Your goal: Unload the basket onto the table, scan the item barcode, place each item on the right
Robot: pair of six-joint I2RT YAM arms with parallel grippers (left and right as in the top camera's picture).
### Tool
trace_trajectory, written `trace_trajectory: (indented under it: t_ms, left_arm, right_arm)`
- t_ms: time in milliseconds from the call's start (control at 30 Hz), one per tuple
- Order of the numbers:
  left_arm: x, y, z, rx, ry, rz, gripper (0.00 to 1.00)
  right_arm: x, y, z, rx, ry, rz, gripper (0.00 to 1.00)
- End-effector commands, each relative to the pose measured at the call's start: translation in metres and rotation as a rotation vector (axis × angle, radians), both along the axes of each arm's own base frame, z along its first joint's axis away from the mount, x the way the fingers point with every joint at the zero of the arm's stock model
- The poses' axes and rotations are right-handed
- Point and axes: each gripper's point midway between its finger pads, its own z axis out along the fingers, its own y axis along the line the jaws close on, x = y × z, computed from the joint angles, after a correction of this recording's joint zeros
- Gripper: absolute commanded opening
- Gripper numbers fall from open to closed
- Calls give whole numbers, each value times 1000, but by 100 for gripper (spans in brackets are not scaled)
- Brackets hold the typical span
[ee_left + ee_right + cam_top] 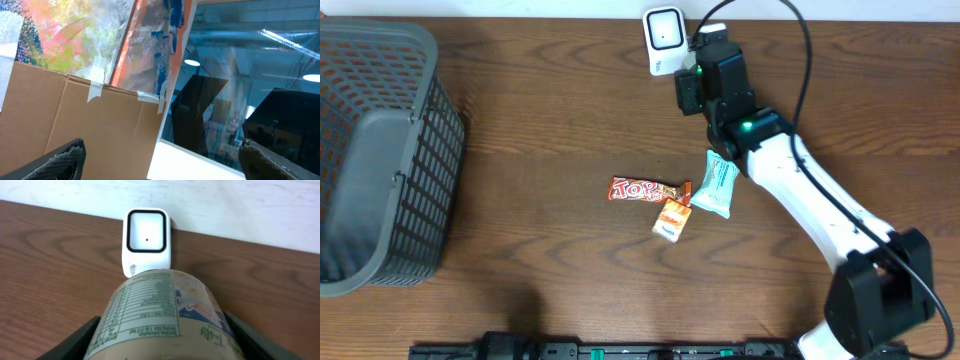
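My right gripper [167, 341] is shut on the item [165, 307], a beige round container with a green-framed nutrition table facing up. Both dark fingers [82, 339] press its sides. The white barcode scanner [146, 242] with its black-rimmed window stands just beyond the item, by the table's back edge. From overhead, the scanner [665, 38] is at the top middle, with the right gripper [692, 72] directly to its right; the item is mostly hidden beneath it. My left gripper [162, 161] is open, holds nothing, and points off the table at cardboard and a window.
A grey plastic basket [415, 40] fills the left of the table. Mid-table lie a red candy bar [645, 189], a small orange packet [671, 219] and a pale teal packet [716, 186]. The white right arm [815, 205] stretches from the front right.
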Motion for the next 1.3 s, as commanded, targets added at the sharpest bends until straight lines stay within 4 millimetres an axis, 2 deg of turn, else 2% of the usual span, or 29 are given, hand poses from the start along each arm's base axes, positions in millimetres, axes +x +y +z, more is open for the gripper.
trace_trajectory:
  t_ms: [0, 100, 167, 233, 367, 433, 633, 833, 1267]
  left_arm:
    - [-4, 1, -1, -9, -10, 10, 98]
    - [-3, 1, 0, -10, -10, 9, 98]
    - [-4, 1, 0, -9, -11, 10, 98]
    - [-4, 1, 0, -9, -11, 10, 98]
    - [-4, 1, 0, -9, -11, 10, 98]
    - [-3, 1, 0, -10, -10, 9, 98]
    - [-4, 1, 0, -10, -11, 9, 98]
    - [-4, 1, 0, -9, -11, 10, 98]
    - [-4, 1, 0, -9, -11, 10, 98]
  right_arm:
    - [9, 2, 8, -26, -56, 19, 34]
    - [18, 6, 16, -14, -113, 24, 31]
    - [30, 9, 22, 8, -173, 16, 41]
    - [38, 6, 20, -18, -204, -10, 42]
    - [48, 10, 7, -53, -229, -1, 23]
    - [58, 14, 1, -52, -262, 3, 22]
    - [76, 23, -12, -52, -350, 12, 28]
    - [86, 35, -21, -18, -411, 43, 31]
    - [104, 32, -33, 38, -537, 73, 38]
